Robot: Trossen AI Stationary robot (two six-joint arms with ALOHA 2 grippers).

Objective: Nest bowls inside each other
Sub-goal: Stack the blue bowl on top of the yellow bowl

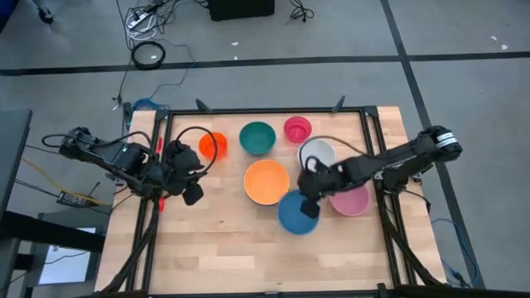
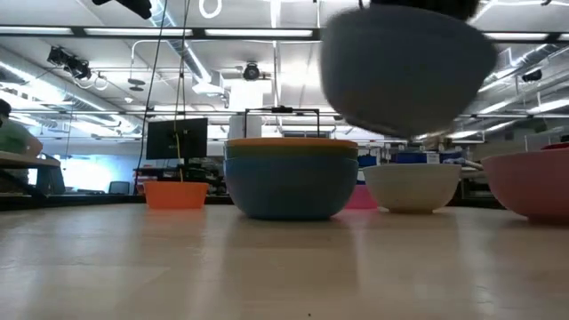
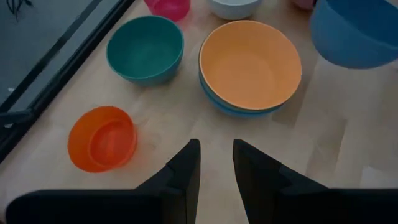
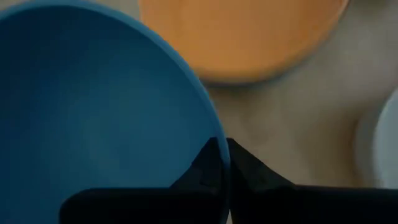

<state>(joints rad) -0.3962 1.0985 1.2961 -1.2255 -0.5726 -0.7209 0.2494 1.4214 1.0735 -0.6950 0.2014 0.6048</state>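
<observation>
My right gripper is shut on a blue bowl, which hangs in the air near the table's right middle. Just left of it an orange bowl sits nested in a light blue bowl that rests on its base. A teal bowl, a small magenta-red bowl, a white bowl, a pink bowl and a small orange-red bowl stand on the table. My left gripper hovers open at the table's left, with nothing between its fingers. My right gripper holds the blue bowl by its rim, on the side toward the table's right edge. One finger is inside the bowl and one outside. The fingers slant down from the right. The bowl is lifted clear of the table and tilted.
The table is framed by black rails along its left, far and right sides. Bare wood stretches along the near half. Cables and the left arm's body lie off the table's left edge.
</observation>
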